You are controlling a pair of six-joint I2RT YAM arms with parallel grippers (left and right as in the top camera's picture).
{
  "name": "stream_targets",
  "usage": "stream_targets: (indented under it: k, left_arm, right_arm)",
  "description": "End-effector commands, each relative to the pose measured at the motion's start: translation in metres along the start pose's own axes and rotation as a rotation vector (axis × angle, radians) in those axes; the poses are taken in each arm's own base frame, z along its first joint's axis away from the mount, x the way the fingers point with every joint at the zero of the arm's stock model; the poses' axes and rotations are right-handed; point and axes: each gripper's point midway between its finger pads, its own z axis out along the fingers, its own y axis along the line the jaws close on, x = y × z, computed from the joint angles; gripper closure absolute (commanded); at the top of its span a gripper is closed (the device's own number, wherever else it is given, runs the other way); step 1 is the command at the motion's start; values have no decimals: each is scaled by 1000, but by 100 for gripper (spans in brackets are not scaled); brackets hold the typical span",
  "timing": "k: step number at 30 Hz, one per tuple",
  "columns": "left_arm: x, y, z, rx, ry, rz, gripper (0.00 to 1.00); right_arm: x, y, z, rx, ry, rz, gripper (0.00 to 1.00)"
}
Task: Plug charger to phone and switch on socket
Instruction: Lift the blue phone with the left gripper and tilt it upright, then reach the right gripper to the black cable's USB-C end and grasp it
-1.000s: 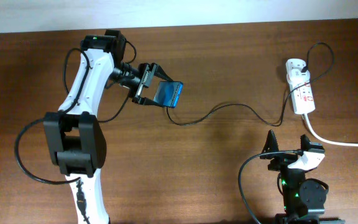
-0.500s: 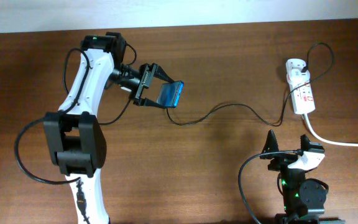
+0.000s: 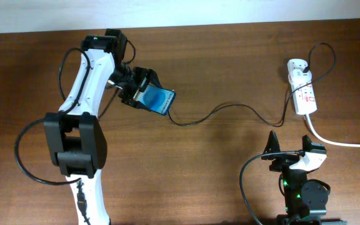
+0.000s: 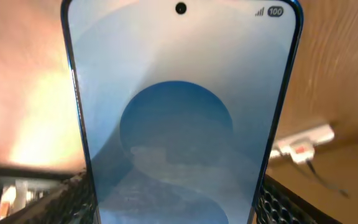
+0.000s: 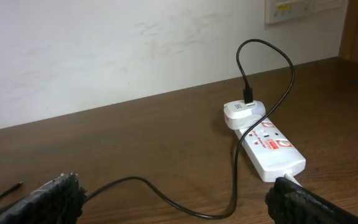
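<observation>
Left end effector [image 3: 147, 94] clasping phone [image 3: 160, 101] (status icons [image 4: 268, 11] wrist-view only); right end effector [image 3: 289, 147] agape.

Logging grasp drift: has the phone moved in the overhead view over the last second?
Yes. The phone, held in the left gripper, has shifted left, away from the power strip, and its screen now faces more upward.
</observation>
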Motion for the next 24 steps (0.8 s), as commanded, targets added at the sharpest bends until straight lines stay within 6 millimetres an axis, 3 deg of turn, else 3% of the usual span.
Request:
stream_targets:
  k: [1,4,8,13,16,18,21,24]
  left_arm:
    - [-42,5,-15,-58,-257,17,100]
    - [-50,3,-17,-60,-305,39,100]
    - [-51,-14,-29,-16,-337,148,100]
    - [-42,-28,-53,17,-379,197,100]
    - [-39,-31,-58,26,-380,201,100]
    - [-38,-30,-58,26,-379,191,100]
    - [-36,-30,-56,29,-374,153,100]
    - [-36,-29,-56,26,-372,144,100]
  right_arm:
    - [3,-1,0,2,3,-10,2]
    - [2,2,0,-9,-2,31,2]
    - [-8,46,-7,-257,6,65,2]
    - [-62,80,-10,-390,60,113,2]
    - [-92,110,11,-501,182,126,2]
    - [-101,130,26,-593,261,142,2]
    - [-85,152,45,-735,399,193,2]
    - [-40,153,65,-707,635,437,2]
